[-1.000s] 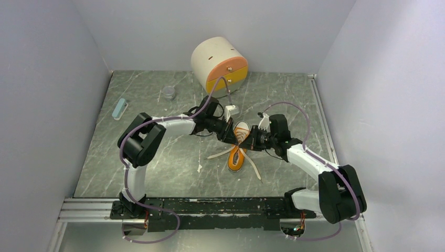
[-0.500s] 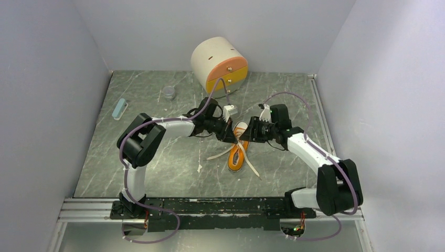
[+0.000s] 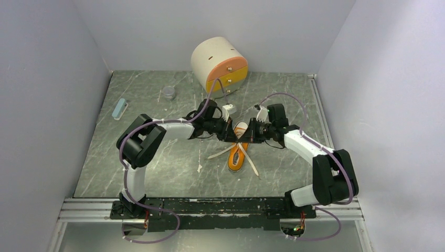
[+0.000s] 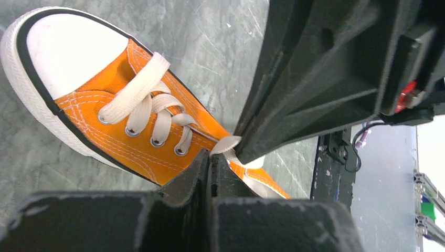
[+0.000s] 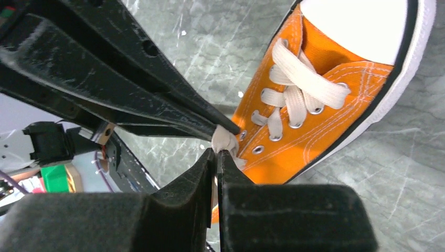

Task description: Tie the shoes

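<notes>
Your left fingers and right fingers meet, both pinched shut on the white lace of the orange sneaker on the desk.

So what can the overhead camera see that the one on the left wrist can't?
Only the overhead view shows the left arm and right arm whole, a round white-and-orange drawer unit, a small grey tin, a pale blue item and the loose lace ends trailing out. Only the left wrist view shows the left end effector shut on a lace, with the tip of the right end effector touching it, plus eyelets and stitching. Both show the orange sneaker on the marbled table.
</notes>
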Action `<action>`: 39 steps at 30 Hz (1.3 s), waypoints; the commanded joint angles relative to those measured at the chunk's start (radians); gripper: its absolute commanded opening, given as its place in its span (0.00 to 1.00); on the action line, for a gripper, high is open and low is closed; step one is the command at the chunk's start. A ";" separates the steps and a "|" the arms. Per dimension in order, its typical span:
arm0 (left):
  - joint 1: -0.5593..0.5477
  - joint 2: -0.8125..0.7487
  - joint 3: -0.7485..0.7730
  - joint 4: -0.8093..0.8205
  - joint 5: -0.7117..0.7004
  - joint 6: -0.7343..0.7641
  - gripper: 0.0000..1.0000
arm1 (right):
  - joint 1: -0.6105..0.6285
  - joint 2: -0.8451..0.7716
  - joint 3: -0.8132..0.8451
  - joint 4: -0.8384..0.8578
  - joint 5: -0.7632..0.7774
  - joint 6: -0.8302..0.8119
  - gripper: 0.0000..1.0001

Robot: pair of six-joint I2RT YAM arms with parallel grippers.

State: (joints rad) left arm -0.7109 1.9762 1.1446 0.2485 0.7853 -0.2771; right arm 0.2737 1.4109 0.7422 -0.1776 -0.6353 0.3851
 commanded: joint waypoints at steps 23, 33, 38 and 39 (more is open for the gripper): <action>-0.016 -0.007 -0.131 0.433 -0.018 -0.289 0.05 | -0.163 -0.006 0.035 -0.101 -0.063 -0.060 0.22; -0.015 0.012 -0.123 0.434 0.006 -0.289 0.05 | -0.147 0.068 0.009 0.026 -0.206 -0.032 0.24; -0.015 0.021 -0.128 0.456 0.012 -0.303 0.05 | -0.139 0.055 -0.021 0.091 -0.267 -0.003 0.29; -0.016 0.024 -0.128 0.460 0.014 -0.307 0.05 | -0.136 0.056 -0.023 0.096 -0.267 -0.002 0.30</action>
State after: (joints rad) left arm -0.7227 1.9842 1.0172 0.6323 0.7662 -0.5697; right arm 0.1265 1.4841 0.7403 -0.1558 -0.8379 0.3634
